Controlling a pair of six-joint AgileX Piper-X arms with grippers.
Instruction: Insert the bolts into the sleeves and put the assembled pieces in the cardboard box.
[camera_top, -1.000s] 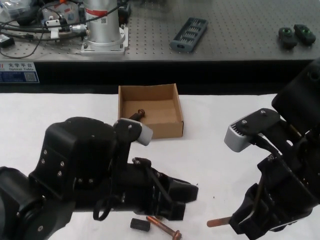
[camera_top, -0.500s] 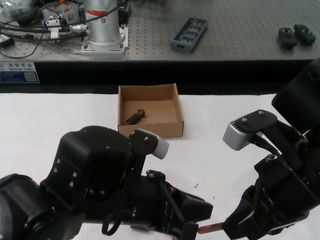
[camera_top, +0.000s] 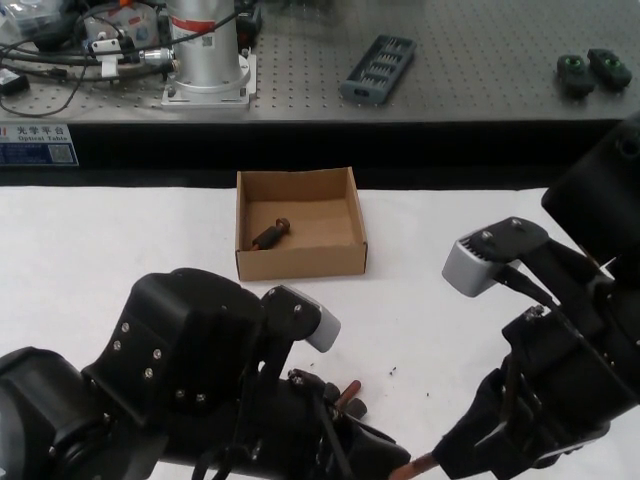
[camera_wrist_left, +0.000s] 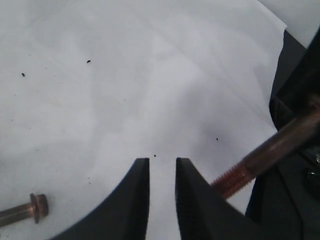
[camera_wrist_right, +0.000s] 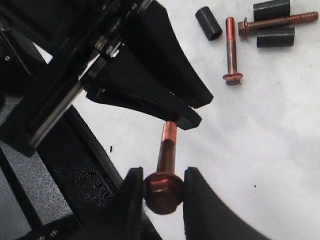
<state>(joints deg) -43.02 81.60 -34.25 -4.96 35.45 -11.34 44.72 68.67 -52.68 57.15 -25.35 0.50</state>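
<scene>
Right wrist view: bolt (camera_wrist_right: 166, 150) aims at left tool (camera_wrist_right: 200, 111), maybe touching.

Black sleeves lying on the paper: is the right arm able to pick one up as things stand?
Probably not yet. The right gripper has its jaws shut on a copper bolt, so it cannot grip a black sleeve. The left gripper also sits close ahead.

Lab with perforated optical bench (camera_top: 470, 70)
</scene>
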